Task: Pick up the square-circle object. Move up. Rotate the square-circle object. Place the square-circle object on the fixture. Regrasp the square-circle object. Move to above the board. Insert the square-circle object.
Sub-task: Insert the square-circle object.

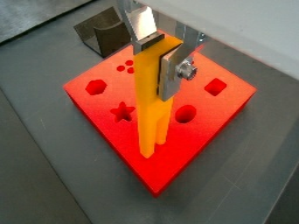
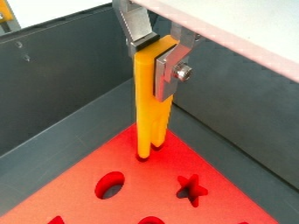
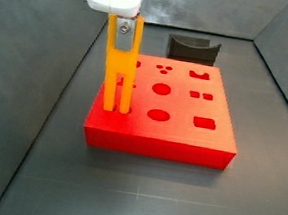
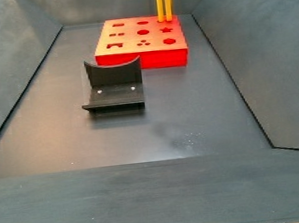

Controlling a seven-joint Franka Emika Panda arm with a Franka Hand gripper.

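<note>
The gripper stands over the left corner of the red board, clamped on the top of the upright yellow peg. Its prongs seem to touch the board. The dark fixture sits behind.

Gripper: silver fingers clamped on upper end of square-circle object, upright, centre frame. Prong tips meet the board near its far corner. Star and oval cut-outs nearby; grey walls behind
</note>
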